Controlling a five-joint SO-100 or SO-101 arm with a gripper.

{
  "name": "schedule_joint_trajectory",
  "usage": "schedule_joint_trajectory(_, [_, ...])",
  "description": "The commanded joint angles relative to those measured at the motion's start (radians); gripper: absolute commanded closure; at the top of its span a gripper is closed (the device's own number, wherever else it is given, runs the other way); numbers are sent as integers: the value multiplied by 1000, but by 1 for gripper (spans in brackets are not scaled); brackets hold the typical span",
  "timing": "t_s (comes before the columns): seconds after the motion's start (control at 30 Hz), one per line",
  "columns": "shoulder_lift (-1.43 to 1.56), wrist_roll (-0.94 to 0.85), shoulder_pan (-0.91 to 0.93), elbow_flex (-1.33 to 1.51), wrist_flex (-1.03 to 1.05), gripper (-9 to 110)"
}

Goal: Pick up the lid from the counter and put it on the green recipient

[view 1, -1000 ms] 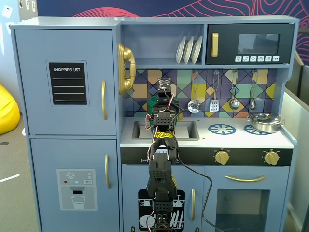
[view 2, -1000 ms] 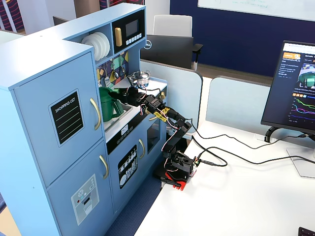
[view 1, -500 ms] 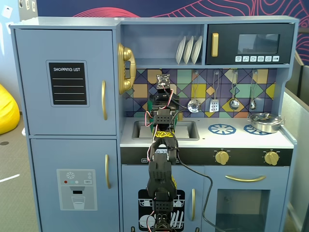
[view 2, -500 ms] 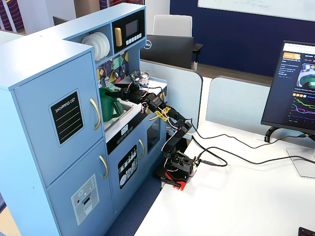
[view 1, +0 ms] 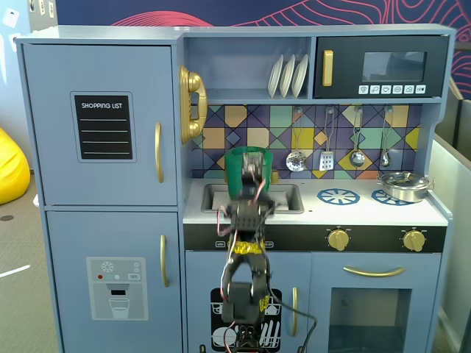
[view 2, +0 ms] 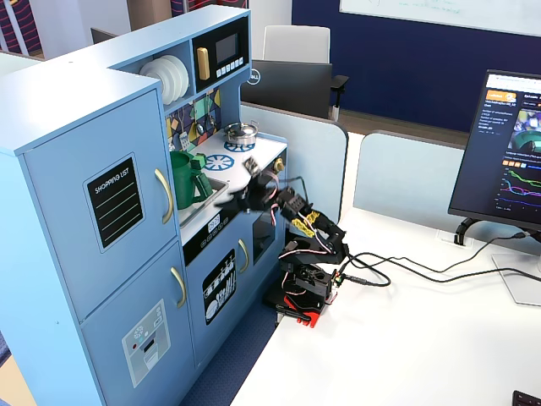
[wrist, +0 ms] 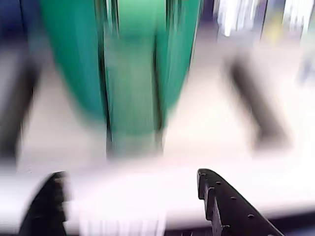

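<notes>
The green recipient (view 1: 241,165) stands upright in the sink, partly behind my arm. It also shows in the other fixed view (view 2: 184,180). In the wrist view it (wrist: 130,73) fills the top middle, blurred, with its strap handle facing me. My gripper (wrist: 130,196) is open and empty, with its dark fingers (wrist: 224,204) wide apart over the white counter edge, short of the recipient. In both fixed views the gripper (view 1: 254,180) (view 2: 241,199) is blurred in front of the recipient. I cannot make out the lid in any view.
The sink (view 1: 285,197) lies around the recipient. Blue burner prints (view 1: 338,196) and a shiny steel pot (view 1: 403,185) are further right on the counter. Utensils (view 1: 327,158) hang on the back wall. A monitor (view 2: 511,152) and cables lie on the desk.
</notes>
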Motion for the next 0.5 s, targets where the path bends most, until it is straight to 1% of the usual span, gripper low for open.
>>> schedule_joint_trajectory(0.0, [101,9,-32,233,57,100])
schedule_joint_trajectory(0.03, [107,2,-40,268,84,101])
schedule_joint_trajectory(0.13, [140,40,-69,370,150,101])
schedule_joint_trajectory(0.23, [186,41,-80,460,244,101])
schedule_joint_trajectory(0.3, [213,100,-84,497,310,101])
schedule_joint_trajectory(0.47, [287,161,-80,566,497,99])
